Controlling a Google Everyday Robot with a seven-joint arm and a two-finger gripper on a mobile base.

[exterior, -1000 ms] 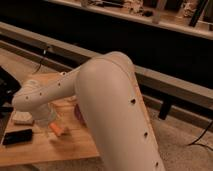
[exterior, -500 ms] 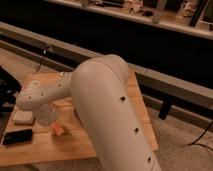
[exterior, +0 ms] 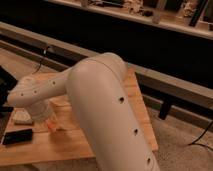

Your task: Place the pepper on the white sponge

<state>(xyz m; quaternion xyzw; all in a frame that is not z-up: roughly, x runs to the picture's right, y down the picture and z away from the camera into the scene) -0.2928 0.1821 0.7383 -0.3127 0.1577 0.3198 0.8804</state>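
Your gripper [exterior: 43, 118] low over table [exterior: 65, 146] left end | jaws: shut on pepper | pepper [exterior: 51, 124] near sponge [exterior: 20, 118] | phone [exterior: 17, 136] by front edge

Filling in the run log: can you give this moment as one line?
gripper: low over left end of table | pepper: in gripper, not on white sponge | white sponge: left of gripper
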